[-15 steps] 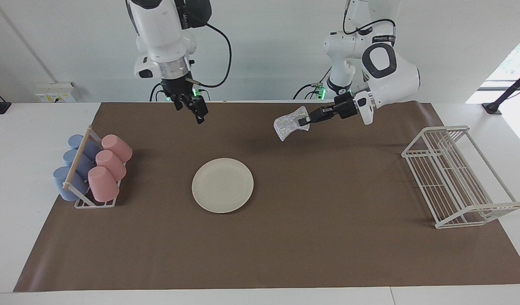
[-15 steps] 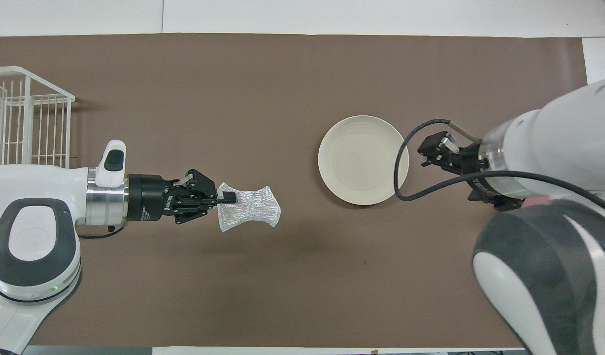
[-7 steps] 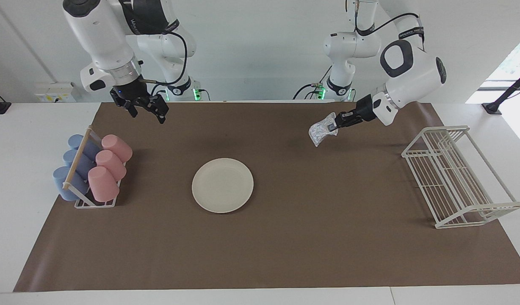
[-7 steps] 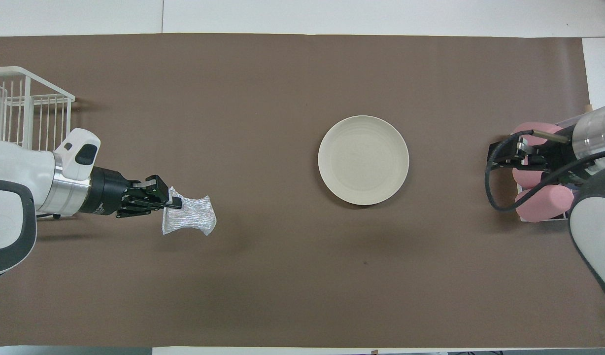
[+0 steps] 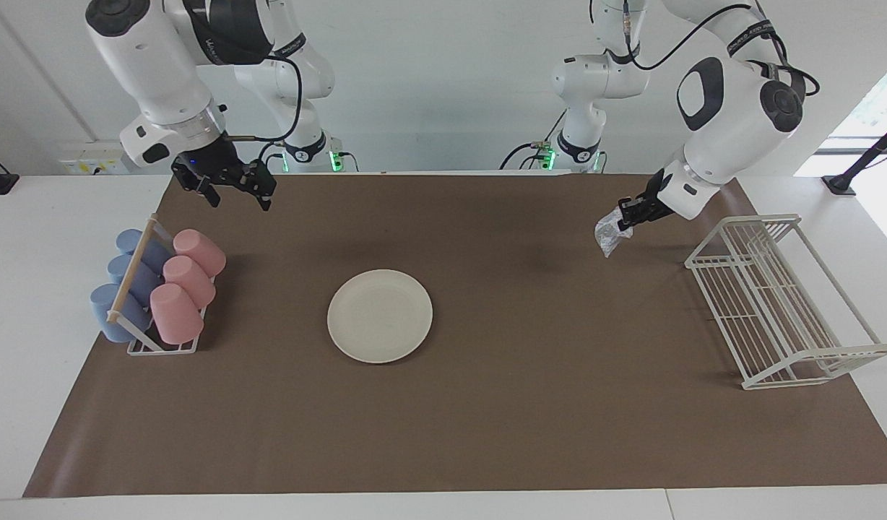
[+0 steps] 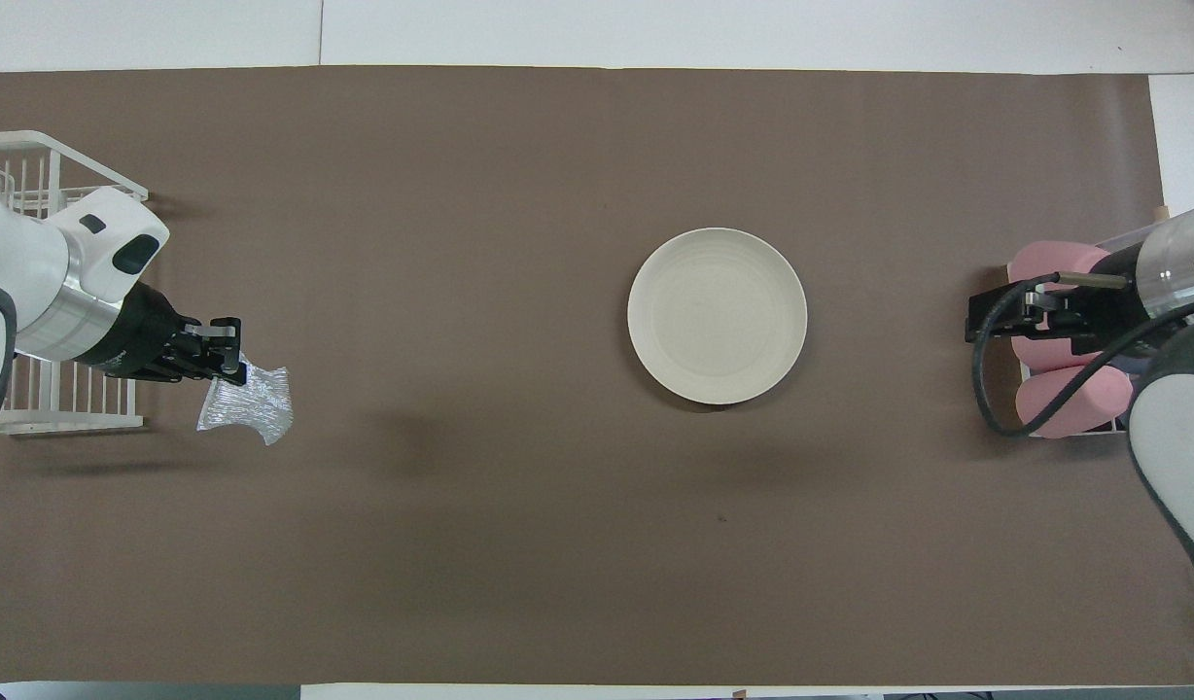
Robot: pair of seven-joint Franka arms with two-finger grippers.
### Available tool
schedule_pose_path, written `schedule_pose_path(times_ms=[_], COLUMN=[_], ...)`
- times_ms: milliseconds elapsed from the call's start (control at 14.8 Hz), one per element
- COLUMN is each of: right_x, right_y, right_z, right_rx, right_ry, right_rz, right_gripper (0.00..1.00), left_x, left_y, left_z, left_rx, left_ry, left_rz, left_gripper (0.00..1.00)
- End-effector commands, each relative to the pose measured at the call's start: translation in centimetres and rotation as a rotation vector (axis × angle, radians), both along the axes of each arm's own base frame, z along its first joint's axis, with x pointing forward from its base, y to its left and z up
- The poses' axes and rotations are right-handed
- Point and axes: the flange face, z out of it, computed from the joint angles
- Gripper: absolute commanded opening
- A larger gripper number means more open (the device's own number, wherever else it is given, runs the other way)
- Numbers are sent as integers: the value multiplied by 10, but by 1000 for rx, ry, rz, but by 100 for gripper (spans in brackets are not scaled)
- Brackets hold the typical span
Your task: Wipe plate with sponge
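Note:
The cream-white plate [image 5: 380, 315] [image 6: 717, 315] lies flat on the brown mat, with nothing on it. A silvery crinkled sponge [image 5: 607, 232] [image 6: 248, 403] hangs in the air from my left gripper [image 5: 626, 214] [image 6: 229, 362], which is shut on its upper edge, over the mat beside the white wire rack. My right gripper [image 5: 237, 195] [image 6: 986, 319] hangs open and empty over the mat next to the cup rack. Both grippers are well away from the plate.
A white wire dish rack [image 5: 779, 297] [image 6: 33, 292] stands at the left arm's end of the table. A rack of pink and blue cups [image 5: 158, 285] [image 6: 1064, 365] stands at the right arm's end. The brown mat [image 5: 487, 404] covers the table's middle.
Both arms have drawn apart from the middle. The left gripper carried the sponge toward the wire rack; the right gripper swung toward the cup rack. The plate has not moved.

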Motion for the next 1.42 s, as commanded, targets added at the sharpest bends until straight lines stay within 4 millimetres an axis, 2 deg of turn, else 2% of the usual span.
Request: schedule_pose_path(times_ms=[0, 67, 135, 270, 337, 472, 607, 809, 944, 1079, 1213, 1348], right_x=[20, 26, 27, 26, 27, 22, 21, 23, 19, 16, 15, 13], right_y=[-37, -44, -45, -40, -38, -47, -50, -59, -64, -79, -76, -74], right_z=[-10, -10, -9, -4, -1, -3, -4, 3, 12, 14, 14, 15], right_rx=[17, 20, 9, 24, 19, 21, 12, 10, 5, 10, 10, 10], right_ry=[13, 16, 16, 8, 1, 31, 37, 25, 44, 50, 54, 53], right_rz=[37, 57, 78, 113, 108, 92, 84, 72, 66, 55, 61, 62], right_gripper=[100, 100, 100, 100, 100, 100, 100, 100, 100, 100, 100, 100], left_x=[7, 8, 10, 14, 15, 20, 29, 52, 62, 64, 68, 75], left_y=[-25, -28, -31, -31, -27, -17, -10, 2, 17, 34, 38, 47], left_z=[20, 21, 34, 44, 47, 52, 49, 16, 6, -22, -61, -84], left_rx=[210, 275, 348, 484, 537, 645, 754, 931, 1016, 1112, 1177, 1229], left_ry=[-25, -25, -44, -62, -73, -107, -146, -179, -229, -260, -290, -309], left_rz=[-46, -66, -90, -126, -132, -147, -159, -222, -266, -292, -240, -178], left_gripper=[0, 0, 0, 0, 0, 0, 0, 0, 0, 0, 0, 0])
